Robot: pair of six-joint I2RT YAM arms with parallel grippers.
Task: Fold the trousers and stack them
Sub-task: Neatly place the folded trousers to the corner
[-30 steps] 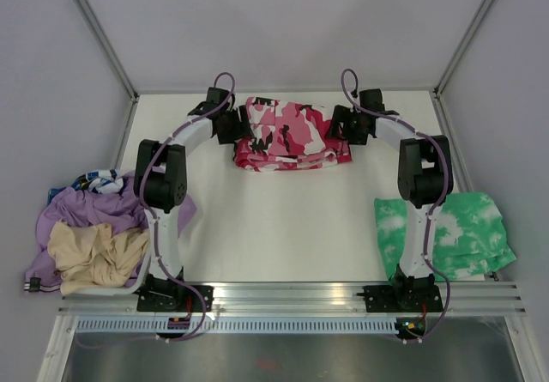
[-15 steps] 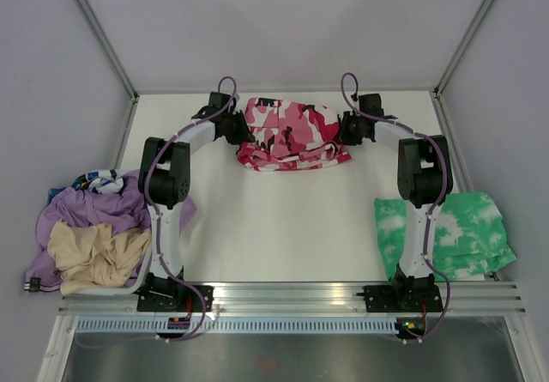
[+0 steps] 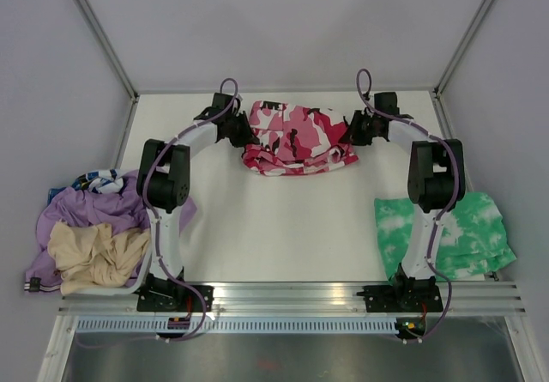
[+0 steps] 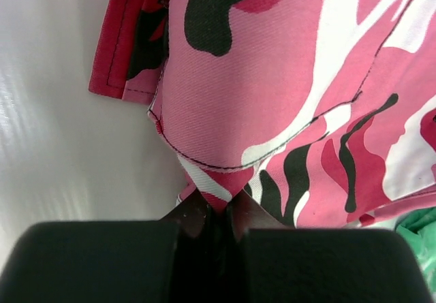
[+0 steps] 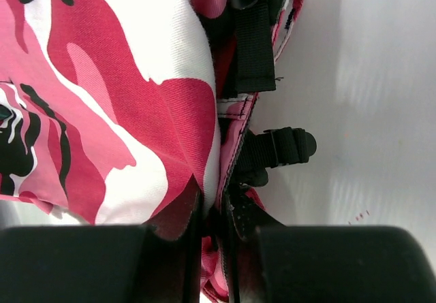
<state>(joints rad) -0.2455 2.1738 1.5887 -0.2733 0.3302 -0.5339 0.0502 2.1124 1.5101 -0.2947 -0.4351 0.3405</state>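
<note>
The pink, red, white and black camouflage trousers [image 3: 294, 136] lie folded into a bundle at the far middle of the table. My left gripper [image 3: 243, 130] is shut on their left edge; in the left wrist view a point of the trousers [image 4: 272, 99] runs down between the closed fingertips of the left gripper [image 4: 215, 208]. My right gripper [image 3: 354, 130] is shut on their right edge, where the right wrist view shows a fold of the trousers [image 5: 136, 105] beside a black strap [image 5: 276, 148], pinched in the right gripper [image 5: 212, 208].
A heap of lilac [image 3: 94, 212] and beige clothes [image 3: 96, 253] lies at the left front. A green-and-white tie-dye garment [image 3: 455, 227] lies at the right front, partly over the table edge. Frame posts stand at the far corners.
Both grippers have closed on the trousers' edges. The trousers have shifted a little to the right, with the right arm swung outward.
</note>
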